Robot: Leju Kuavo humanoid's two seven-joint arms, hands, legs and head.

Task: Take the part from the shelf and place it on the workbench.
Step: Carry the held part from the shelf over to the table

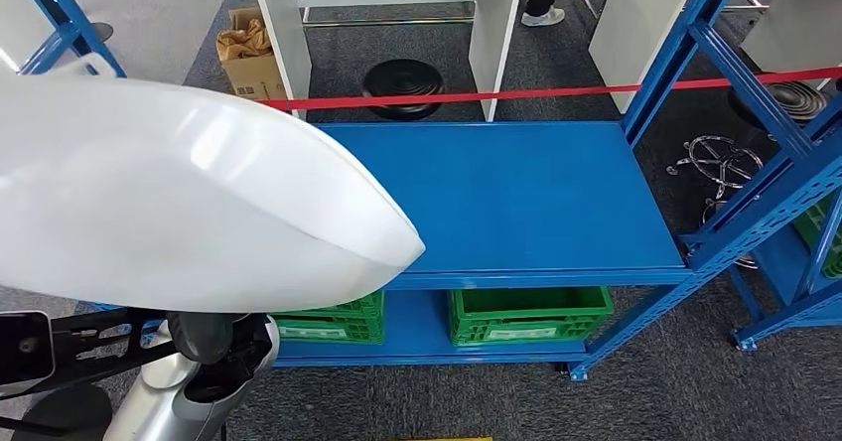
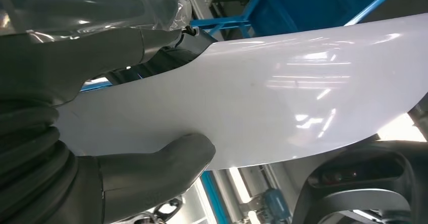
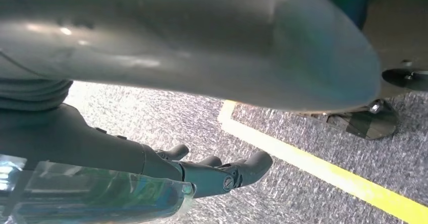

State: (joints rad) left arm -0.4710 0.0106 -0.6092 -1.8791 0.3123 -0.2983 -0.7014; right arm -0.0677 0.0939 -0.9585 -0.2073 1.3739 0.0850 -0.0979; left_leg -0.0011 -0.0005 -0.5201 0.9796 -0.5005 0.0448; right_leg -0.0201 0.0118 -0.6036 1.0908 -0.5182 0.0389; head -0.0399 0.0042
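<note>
Left hand (image 2: 96, 133) grips the white part (image 1: 169, 198), thumb pressed on one glossy face and darker fingers (image 2: 101, 47) on the other side, pinching its edge. From the head camera, the part is a large, smooth, curved white panel held in the air above the left end of the blue shelf (image 1: 526, 198), covering that end's front corner and tapering to a rounded tip over the shelf's front edge. Right hand (image 3: 202, 171) hangs clear of the part with fingers loosely curled and apart, holding nothing, above grey carpet with a yellow line (image 3: 323, 171). Two green crates (image 1: 526, 317) sit on the lower shelf level. A red tape (image 1: 556, 91) runs behind the shelf's back edge.
</note>
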